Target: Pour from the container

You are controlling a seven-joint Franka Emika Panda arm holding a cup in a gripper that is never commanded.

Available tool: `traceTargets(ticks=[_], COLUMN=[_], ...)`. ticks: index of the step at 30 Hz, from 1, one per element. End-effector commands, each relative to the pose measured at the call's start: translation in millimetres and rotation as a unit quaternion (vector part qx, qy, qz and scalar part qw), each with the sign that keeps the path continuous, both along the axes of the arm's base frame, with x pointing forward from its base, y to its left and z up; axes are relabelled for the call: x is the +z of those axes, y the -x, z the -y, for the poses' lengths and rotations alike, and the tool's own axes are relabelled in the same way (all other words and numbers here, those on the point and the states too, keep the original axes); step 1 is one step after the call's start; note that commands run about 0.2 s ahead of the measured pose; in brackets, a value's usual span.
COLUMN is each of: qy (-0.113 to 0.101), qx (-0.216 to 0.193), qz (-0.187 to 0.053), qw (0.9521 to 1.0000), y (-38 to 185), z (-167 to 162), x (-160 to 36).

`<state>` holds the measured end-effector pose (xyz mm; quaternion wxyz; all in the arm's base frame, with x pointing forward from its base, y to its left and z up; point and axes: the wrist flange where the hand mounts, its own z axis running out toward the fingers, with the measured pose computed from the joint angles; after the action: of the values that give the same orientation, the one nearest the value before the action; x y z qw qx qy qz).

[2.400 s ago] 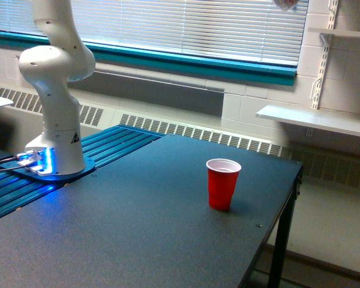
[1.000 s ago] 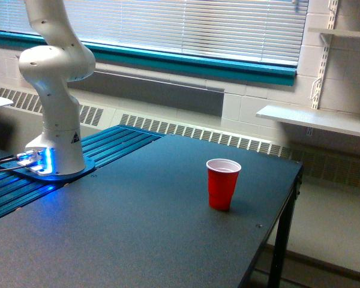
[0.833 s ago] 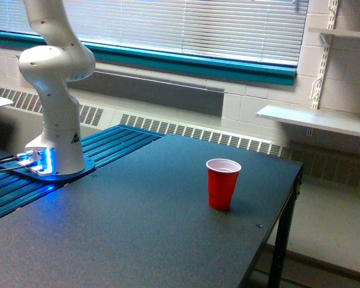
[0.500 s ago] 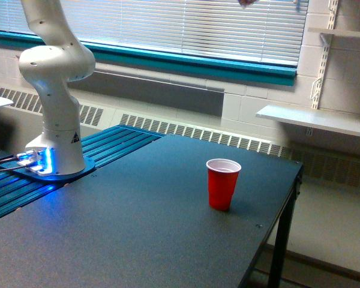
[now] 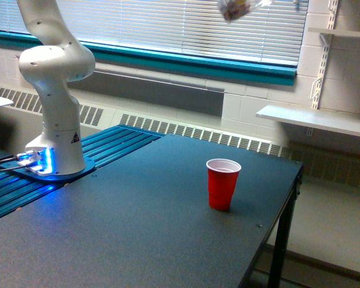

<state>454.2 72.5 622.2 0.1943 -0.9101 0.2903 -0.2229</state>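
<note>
The container (image 5: 234, 8), a small clear cup with mixed-colour bits showing through, hangs blurred at the very top edge of the exterior view, in front of the window blinds. It looks tilted, and it is high above the table, slightly right of the red cup and further back. The gripper itself is cut off above the frame, so I cannot see its fingers or its hold. A red plastic cup (image 5: 222, 183) with a white inside stands upright on the dark table (image 5: 138, 234), toward the exterior view's right.
The arm's white base column (image 5: 55, 102) stands at the exterior view's left on blue slats (image 5: 117, 141). The table's right edge (image 5: 285, 204) drops to the floor just beyond the red cup. A white shelf (image 5: 315, 120) juts from the wall at right.
The container has come further into view at the top edge and shifted toward the exterior view's left; a second ago it was mostly out of frame. The red cup has not moved.
</note>
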Motion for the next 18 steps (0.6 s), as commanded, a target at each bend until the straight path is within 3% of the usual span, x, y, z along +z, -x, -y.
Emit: traceTargets(ticks=[1,11,18], qy=[-0.005,-0.028,-0.055], qx=[0.011,0.015,0.017], qz=[-0.009,-0.011,-0.032], qw=[0.9999,0.9994,0.9978], y=[12.2,32.9,42.4], z=[5.7,4.2,10.3], x=[-24.4,-63.0,-86.9])
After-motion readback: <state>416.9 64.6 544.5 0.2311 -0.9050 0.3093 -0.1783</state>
